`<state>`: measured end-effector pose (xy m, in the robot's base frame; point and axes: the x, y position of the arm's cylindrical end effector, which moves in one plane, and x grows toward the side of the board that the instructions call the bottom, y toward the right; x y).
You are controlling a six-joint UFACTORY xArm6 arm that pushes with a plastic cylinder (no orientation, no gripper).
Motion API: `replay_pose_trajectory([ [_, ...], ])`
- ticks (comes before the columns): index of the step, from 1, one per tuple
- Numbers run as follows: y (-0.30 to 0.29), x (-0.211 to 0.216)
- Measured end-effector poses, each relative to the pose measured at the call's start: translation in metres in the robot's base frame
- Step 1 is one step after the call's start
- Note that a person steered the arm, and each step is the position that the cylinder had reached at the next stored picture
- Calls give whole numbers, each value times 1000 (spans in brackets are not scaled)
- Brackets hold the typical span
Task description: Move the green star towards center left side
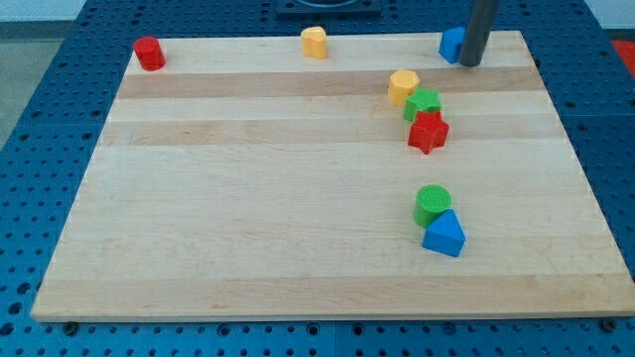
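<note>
The green star [423, 103] lies right of the board's middle, in the upper half. It touches a yellow hexagon [403, 86] at its upper left and a red star [429, 132] just below it. My tip [470, 63] stands near the board's top right edge, to the upper right of the green star and apart from it. A blue block [452, 44] sits right beside the rod on its left, partly hidden by it.
A red cylinder [149, 53] sits at the top left corner. A yellow block [314, 42] sits at the top edge near the middle. A green cylinder [432, 203] touches a blue triangle [444, 235] at the lower right. The wooden board [248, 198] lies on a blue perforated table.
</note>
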<state>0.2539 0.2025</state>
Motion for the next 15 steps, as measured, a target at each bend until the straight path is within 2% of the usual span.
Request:
replay_pose_trajectory([
  [4, 3, 11],
  [5, 27, 49],
  [6, 35, 70],
  [7, 12, 75],
  [8, -39, 113],
  [9, -119, 139],
  [10, -146, 144],
  [11, -80, 154],
  [12, -41, 143],
  [13, -51, 109],
  [14, -83, 91],
  [15, -150, 91],
])
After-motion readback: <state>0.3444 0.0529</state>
